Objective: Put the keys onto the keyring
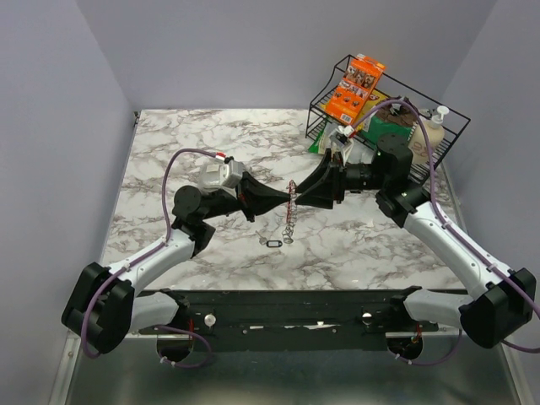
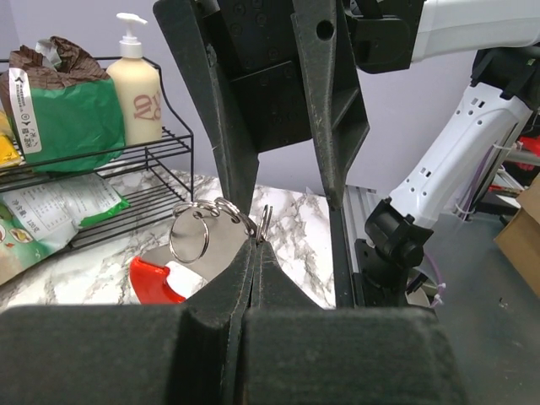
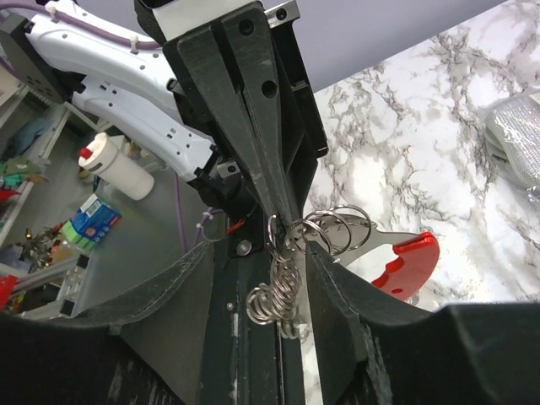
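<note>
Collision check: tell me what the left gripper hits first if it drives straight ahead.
Probably the right gripper, facing it, jaws apart; only the keyring pinched by the left gripper lies between.

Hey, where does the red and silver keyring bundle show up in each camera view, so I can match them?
Top external: the keyring, a red curved strip joined to silver metal rings, hangs at mid-picture.
Left wrist: lower left of centre.
Right wrist: centre, with the red strip to the lower right.
Shared landmark: the white marble tabletop behind it.
</note>
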Controlling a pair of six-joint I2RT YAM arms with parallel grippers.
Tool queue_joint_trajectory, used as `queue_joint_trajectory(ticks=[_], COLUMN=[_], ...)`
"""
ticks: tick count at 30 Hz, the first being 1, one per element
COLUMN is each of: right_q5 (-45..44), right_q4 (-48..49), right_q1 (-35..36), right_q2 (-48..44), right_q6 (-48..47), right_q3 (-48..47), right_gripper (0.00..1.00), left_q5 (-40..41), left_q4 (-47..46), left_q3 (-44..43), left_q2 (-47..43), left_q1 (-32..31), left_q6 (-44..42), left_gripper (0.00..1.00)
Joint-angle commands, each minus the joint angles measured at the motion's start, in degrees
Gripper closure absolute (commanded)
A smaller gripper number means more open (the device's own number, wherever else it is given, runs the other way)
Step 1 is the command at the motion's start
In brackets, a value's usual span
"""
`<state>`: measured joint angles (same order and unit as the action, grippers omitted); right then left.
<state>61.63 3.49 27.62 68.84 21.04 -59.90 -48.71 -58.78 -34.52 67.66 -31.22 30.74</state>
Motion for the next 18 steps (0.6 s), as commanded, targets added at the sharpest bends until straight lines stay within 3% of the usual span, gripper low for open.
queue_joint_trajectory(ticks=[1,9,13,18], right_q5=[-4.13,-17.05,-19.17,-19.53], right_q4=[1.62,-0.76,-1.11,-1.55], right_q1=[-0.28,-0.28,-0.37,-0.28], right_q2=[-1.68,-5.38,-6.96,-7.23], right_q6=[0.67,0.76,0.85,0.85], right_q3=[1.8,7.25,9.62,10.59], right_gripper=[0.44,0.38,0.31,0.2], left_q5=[1.15,2.13,-0.24,-2.35], left_q4=[-1.87,-3.35,-12.12,-15.22], left_q3=[0.77,2.79,4.28,4.9], left_q2=[-0.25,0.54,2.39,3.1], left_q1=[0.46,4.32,9.06,13.55], left_q6=[-0.68,1.51,6.95,11.09], left_gripper=[1.0,1.0,1.0,1.0])
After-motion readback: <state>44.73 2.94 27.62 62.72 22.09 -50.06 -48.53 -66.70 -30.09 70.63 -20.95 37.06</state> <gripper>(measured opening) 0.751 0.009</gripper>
